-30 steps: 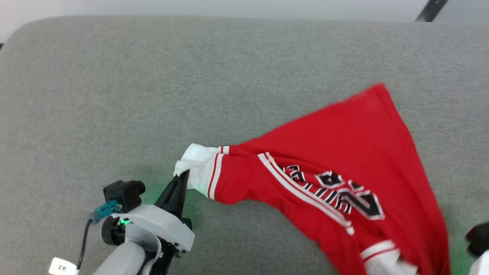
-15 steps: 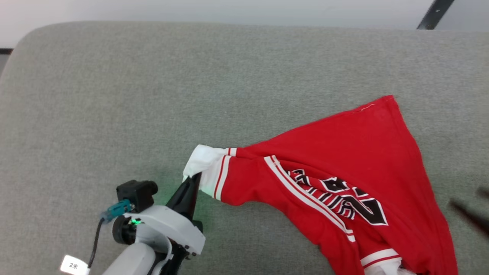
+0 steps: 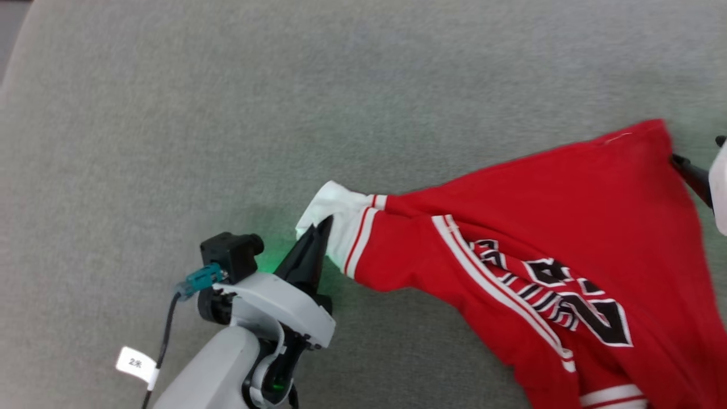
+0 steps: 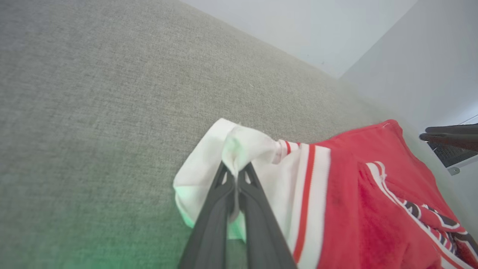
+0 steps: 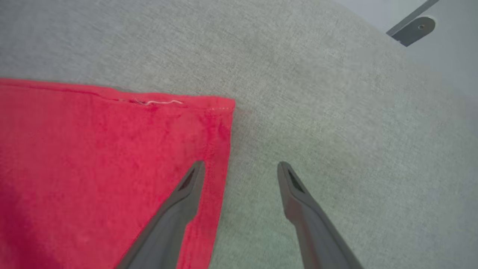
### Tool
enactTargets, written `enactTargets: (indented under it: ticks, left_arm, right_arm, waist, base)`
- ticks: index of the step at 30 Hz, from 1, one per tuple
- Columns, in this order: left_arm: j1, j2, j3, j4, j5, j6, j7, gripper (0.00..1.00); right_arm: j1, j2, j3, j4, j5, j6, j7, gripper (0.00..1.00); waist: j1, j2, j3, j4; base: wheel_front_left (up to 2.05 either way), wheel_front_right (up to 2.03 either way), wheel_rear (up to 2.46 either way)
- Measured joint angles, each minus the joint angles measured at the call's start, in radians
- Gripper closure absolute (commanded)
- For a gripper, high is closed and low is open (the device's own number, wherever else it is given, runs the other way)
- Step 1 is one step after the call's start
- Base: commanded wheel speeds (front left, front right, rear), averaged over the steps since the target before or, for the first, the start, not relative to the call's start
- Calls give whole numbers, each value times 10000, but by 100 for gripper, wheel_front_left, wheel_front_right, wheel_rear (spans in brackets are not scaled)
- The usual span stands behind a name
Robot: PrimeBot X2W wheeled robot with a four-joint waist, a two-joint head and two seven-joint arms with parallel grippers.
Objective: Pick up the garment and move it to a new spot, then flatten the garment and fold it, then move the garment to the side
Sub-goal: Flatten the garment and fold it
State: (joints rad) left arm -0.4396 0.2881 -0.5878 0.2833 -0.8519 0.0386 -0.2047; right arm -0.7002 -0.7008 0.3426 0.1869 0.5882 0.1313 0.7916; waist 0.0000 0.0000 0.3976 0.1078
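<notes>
Spanning the head view, a grey upholstered surface (image 3: 170,113) carries the work; it looks soft and slightly grippy, so cloth dragged across it is likely to bunch rather than slide.

Item: garment (image 3: 539,216). It lies on the right half of that surface, red body partly spread, pulled into a taper toward the left. Diagonal folds run through the number print (image 3: 590,312), so it is not flat. Judged light, limp and non-fragile, it will not hold any shape and will sag between two hold points. The knit looks matte, and slip in a firm pinch seems unlikely.

Item: white sleeve (image 4: 209,160), with red-and-white trim, forms the garment's leftmost point and is gathered into a small peak.

Item: left gripper (image 4: 233,173). Its fingers are closed together on a pinch of that sleeve's cuff; the cloth rises between the tips.

Item: right gripper (image 5: 241,164). Its fingers stand well apart and hold nothing. One finger lies over the garment's red side edge, the other over bare surface. Whether the first touches the cloth cannot be told.

Item: hem corner (image 5: 220,108), just beyond those tips, square and double-stitched, with a loose thread (image 5: 160,102) along the hem.

Assessment: hems, cuffs and corners are the sound places to take hold. A grip straddling the side edge near that corner, opposite the sleeve, should allow tension for flattening.
</notes>
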Motion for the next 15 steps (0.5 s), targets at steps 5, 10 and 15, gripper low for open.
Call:
enactTargets:
  ticks: [5,10,15]
  left_arm:
    - [-116,-244,-29,290,15,-138,-199,100]
    - [-185,-391,8,522,17,-286,-347,100]
    - [-188,-420,132,698,-105,-514,-393,100]
  right_arm:
    - [-858,-15,1124,1283,163,-4,-234,0]
    - [-1336,-341,1825,1728,813,-8,-98,100]
    - [-1455,-130,1873,2422,957,6,-989,100]
  waist:
    - [0,0,412,427]
    - [0,0,598,763]
    - [0,0,418,797]
  base:
    - [0,0,0]
    - [0,0,0]
    - [0,0,0]
